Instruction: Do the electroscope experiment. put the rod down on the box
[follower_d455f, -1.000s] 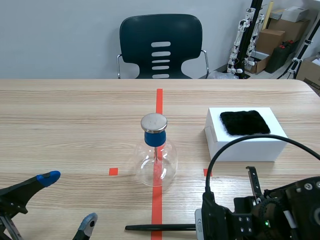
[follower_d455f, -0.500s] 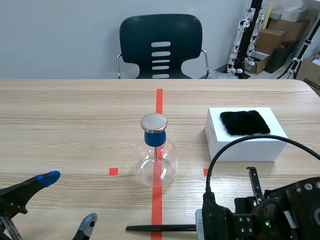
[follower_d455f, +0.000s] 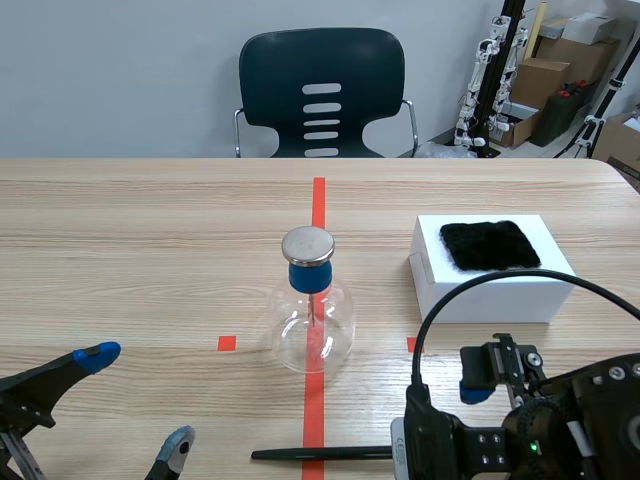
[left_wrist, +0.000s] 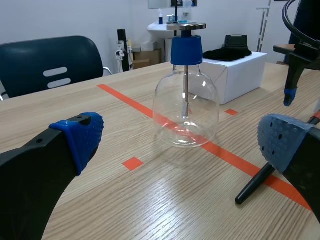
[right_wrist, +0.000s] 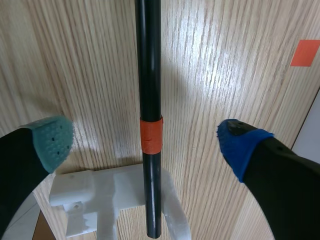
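Observation:
The black rod (follower_d455f: 320, 454) with an orange band (right_wrist: 150, 136) lies flat on the table near the front edge, across the red tape line. My right gripper (right_wrist: 145, 140) is open, one pad on each side of the rod and neither touching it. One of its blue pads (follower_d455f: 475, 390) shows in the scene view. The white box (follower_d455f: 500, 295) with a black cloth (follower_d455f: 490, 245) on top stands further back on the right. My left gripper (follower_d455f: 138, 398) is open and empty at the front left, facing the glass electroscope flask (left_wrist: 186, 100).
The electroscope flask (follower_d455f: 311, 315), with a blue stopper and a metal disc, stands on the red line in the middle. A white plastic piece (right_wrist: 90, 192) lies under the rod's near end. A dark chair (follower_d455f: 322, 92) stands beyond the table.
My right gripper has opened and let go of the rod; one of its blue pads has swung up into the scene view. The rod, the flask and the left arm have not moved.

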